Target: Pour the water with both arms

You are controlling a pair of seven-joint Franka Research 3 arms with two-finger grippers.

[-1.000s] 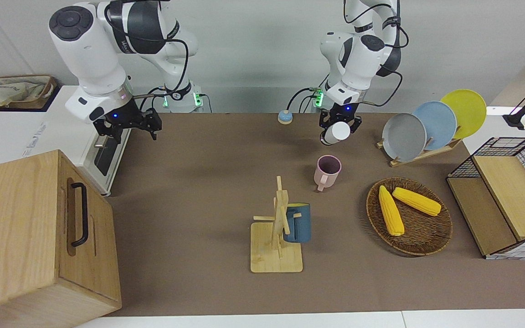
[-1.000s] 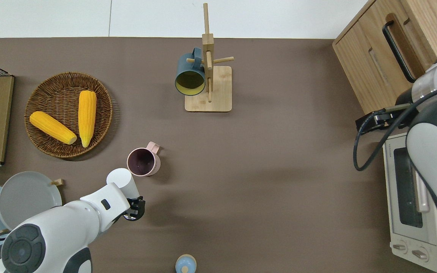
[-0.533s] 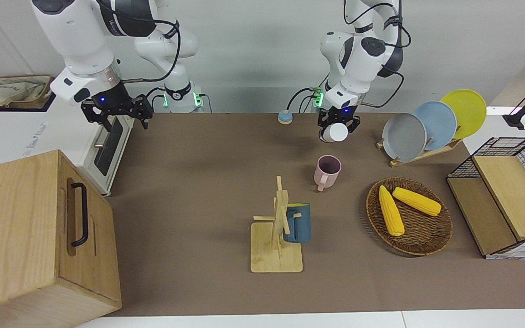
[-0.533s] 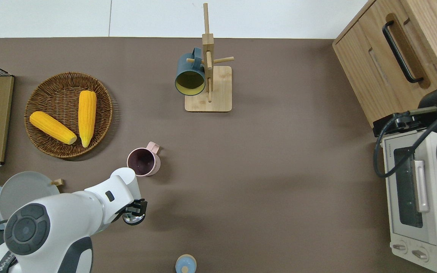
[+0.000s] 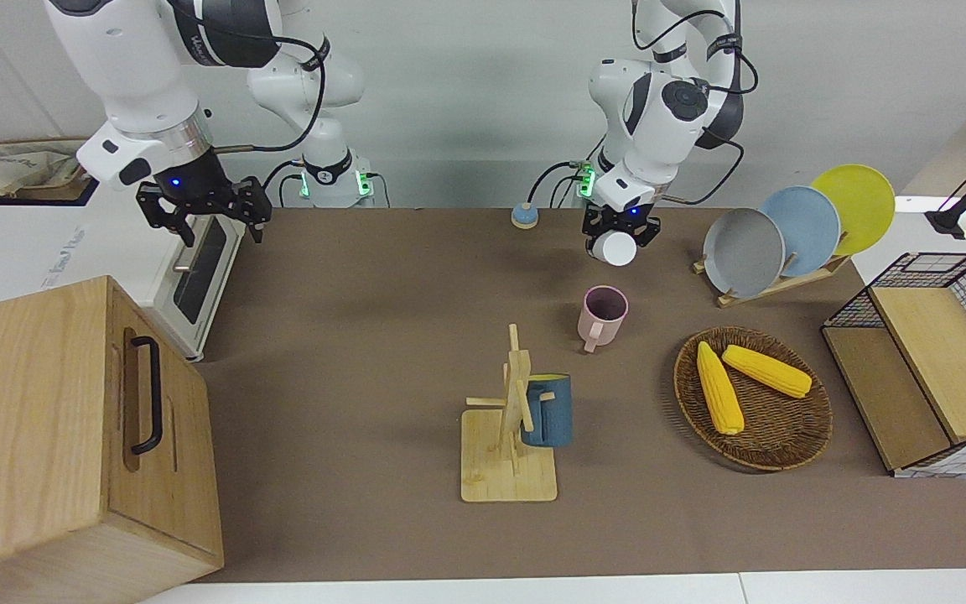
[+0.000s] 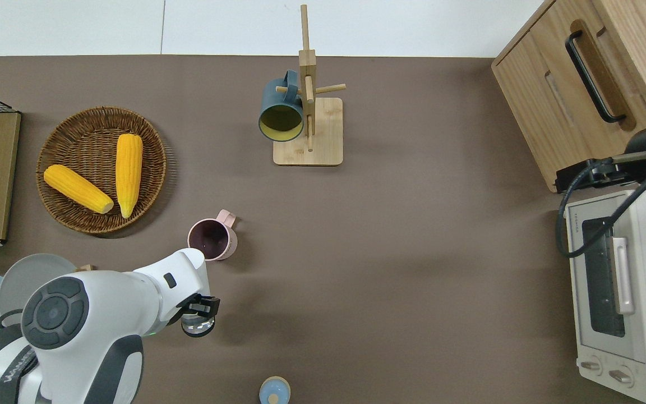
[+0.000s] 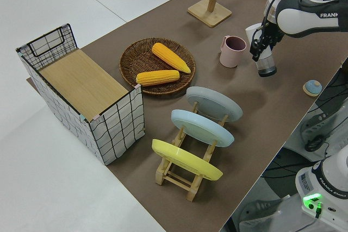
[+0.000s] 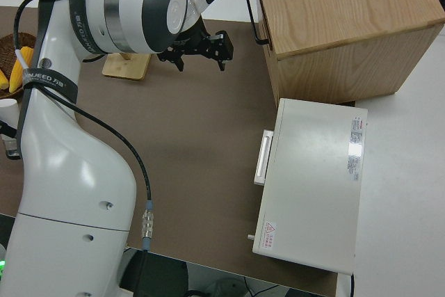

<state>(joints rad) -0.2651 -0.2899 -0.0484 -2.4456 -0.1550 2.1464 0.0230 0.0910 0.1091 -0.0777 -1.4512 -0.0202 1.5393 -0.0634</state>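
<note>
My left gripper (image 6: 202, 312) is shut on a white container with a clear end (image 6: 198, 326), held tilted low over the brown table, nearer to the robots than the pink mug (image 5: 603, 315). In the left side view the container (image 7: 266, 68) hangs under the left gripper (image 7: 260, 52), a short gap from the pink mug (image 7: 232, 51). The container's white end shows in the front view. My right gripper (image 5: 208, 225) is open and holds nothing, up in the air over the corner of the toaster oven (image 6: 614, 292) beside the wooden cabinet (image 5: 64, 419).
A mug tree (image 5: 512, 403) carrying a blue mug (image 5: 548, 411) stands mid-table. A wicker basket (image 5: 818, 419) holds two corn cobs. A plate rack (image 5: 785, 231) and a wire crate (image 5: 936, 361) stand at the left arm's end. A small blue knob (image 5: 522, 216) lies near the robots.
The left gripper stayed nearly in place and turned the container a little. The right arm lifted and pulled back toward the toaster oven.
</note>
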